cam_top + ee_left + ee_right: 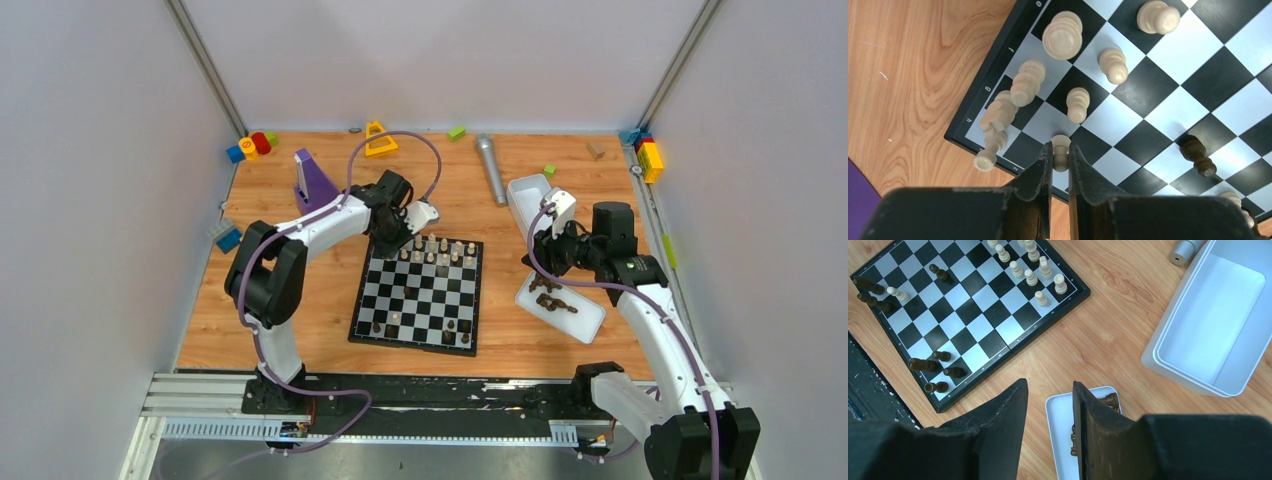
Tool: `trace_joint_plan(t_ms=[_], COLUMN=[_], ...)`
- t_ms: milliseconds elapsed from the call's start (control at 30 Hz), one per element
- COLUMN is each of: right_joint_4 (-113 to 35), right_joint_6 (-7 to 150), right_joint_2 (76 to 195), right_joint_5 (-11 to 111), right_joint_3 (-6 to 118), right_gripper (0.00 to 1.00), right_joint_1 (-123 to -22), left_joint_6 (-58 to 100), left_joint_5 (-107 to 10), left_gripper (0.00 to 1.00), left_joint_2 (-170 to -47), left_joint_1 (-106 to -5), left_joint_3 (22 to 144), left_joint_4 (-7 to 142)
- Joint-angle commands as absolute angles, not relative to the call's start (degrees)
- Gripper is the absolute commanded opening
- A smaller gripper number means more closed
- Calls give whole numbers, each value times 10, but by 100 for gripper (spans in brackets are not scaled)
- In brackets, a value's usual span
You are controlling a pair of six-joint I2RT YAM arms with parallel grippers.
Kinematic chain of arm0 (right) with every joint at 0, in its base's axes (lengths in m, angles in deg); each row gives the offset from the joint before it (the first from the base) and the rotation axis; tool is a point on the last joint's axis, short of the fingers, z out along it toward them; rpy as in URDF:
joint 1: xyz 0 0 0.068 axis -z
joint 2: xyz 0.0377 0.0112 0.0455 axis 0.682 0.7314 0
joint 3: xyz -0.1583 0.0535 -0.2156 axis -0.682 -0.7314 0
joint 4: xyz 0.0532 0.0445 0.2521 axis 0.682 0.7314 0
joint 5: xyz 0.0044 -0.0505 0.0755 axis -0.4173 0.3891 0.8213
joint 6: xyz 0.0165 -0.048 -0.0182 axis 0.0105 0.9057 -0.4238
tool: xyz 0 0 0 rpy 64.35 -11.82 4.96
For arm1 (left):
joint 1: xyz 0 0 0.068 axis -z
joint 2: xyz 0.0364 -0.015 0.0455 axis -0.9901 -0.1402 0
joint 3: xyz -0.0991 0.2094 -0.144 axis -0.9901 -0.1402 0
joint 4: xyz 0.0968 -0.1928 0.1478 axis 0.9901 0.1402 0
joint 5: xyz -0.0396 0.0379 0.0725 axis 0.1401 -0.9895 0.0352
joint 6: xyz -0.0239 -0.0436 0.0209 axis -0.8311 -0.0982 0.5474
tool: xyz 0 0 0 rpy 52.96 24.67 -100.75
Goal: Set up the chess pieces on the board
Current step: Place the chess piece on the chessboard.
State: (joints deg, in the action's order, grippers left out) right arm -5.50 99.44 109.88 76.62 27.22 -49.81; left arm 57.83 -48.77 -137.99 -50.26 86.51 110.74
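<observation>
Chess pieces in cream [440, 250] stand in two ragged rows along the far edge of the board [425, 300], which lies flat mid-desk, nearer the desk's near edge. A few dark pieces [455, 330] stand along the board's near edge. At the board's far left corner, my left gripper [1060, 150] is clamped on a single cream piece [1061, 141], held upright between both fingers over an edge square. My right gripper [1048, 390] hovers with its jaws apart and nothing between them, above a small white tray [1057, 425] toward the desk's right edge. This tray holds loose dark pieces [1110, 400]. A larger white tray [1208, 315] lies just beyond it, with a silver cylinder [1185, 249] near the desk's far edge. Toy blocks [250, 145] sit in the far corners.
</observation>
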Motion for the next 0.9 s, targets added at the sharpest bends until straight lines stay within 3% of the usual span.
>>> trace_joint_plan(t_ms=[0,633,867], right_joint_4=[-57,-57,-57], right_joint_6=[1004,1006,1007], right_joint_2=[1100,1101,1102], right_joint_5=[776,773,770], right_joint_3=[274,273,272], right_gripper=[39,39,39], right_joint_1=[-496,-495,-496], left_joint_6=[556,543,539], left_joint_5=[-494,-506,-509], left_gripper=[16,22,30], left_joint_2=[-1389,-1403,-1401], left_joint_1=[-505,-505,-505], left_joint_3=[892,900,900], left_joint_4=[1089,1071,1068])
